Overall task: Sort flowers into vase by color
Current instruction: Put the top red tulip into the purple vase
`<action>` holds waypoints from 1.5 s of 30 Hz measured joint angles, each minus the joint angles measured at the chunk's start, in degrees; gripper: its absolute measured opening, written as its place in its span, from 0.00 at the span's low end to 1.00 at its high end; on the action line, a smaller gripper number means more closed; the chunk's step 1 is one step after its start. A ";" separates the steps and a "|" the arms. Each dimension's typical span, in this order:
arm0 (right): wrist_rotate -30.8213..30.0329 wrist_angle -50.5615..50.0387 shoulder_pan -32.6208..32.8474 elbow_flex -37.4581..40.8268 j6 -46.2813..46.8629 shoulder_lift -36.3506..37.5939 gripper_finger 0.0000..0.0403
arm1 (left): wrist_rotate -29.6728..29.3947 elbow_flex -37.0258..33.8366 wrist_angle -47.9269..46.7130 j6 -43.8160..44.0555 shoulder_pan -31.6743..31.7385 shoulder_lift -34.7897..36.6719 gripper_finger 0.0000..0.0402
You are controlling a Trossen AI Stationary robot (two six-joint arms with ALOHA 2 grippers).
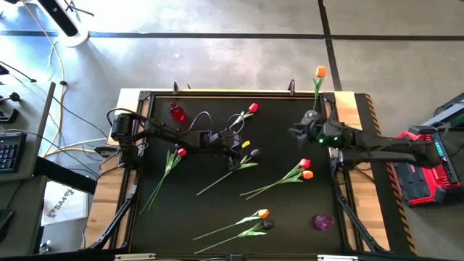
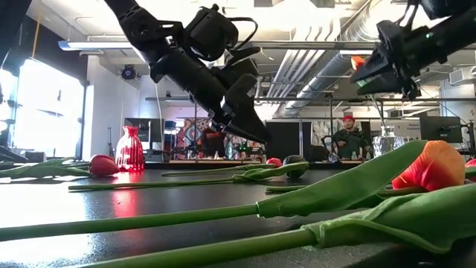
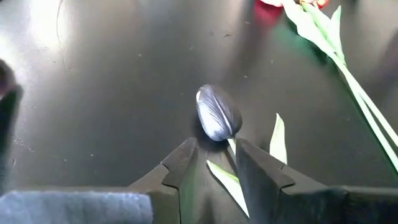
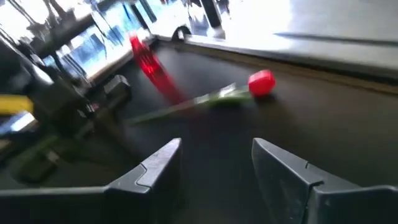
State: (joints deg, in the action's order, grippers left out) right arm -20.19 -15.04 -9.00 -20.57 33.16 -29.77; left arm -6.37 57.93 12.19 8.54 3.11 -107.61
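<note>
The left hand (image 1: 238, 148) hangs over the middle of the bench (image 1: 217, 203), its fingers (image 3: 180, 174) parted narrowly on either side of the green stem just behind the black tulip (image 3: 217, 113), whose head lies on the dark top; whether they pinch the stem yet I cannot tell; the right hand (image 1: 299, 132) is raised near the far right corner, fingers (image 4: 155, 165) spread with nothing seen between them in its wrist view, though the high view shows an orange tulip (image 1: 320, 72) standing up beside it, and whether it is held I cannot tell; a red vase (image 1: 177, 112) stands at the far left and a purple vase (image 1: 323, 221) at the near right; a red tulip (image 1: 252, 109) lies near the far edge; another red one (image 1: 180, 152) lies left of the left hand, its stem running toward the near left; a red and orange pair (image 1: 305, 169) lies right of centre, heads close together; an orange and black pair (image 1: 263, 219) lies near the front edge; in the low view a person (image 2: 344, 134) sits beyond the bench
</note>
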 joint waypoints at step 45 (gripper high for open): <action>-7.09 27.67 18.53 0.82 8.88 -40.84 0.45 | -0.38 0.07 -8.33 3.37 12.96 -0.04 0.24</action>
State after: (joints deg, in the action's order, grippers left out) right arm -27.27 12.62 9.53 -19.75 42.04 -70.61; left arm -6.75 58.00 3.86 11.91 16.07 -107.66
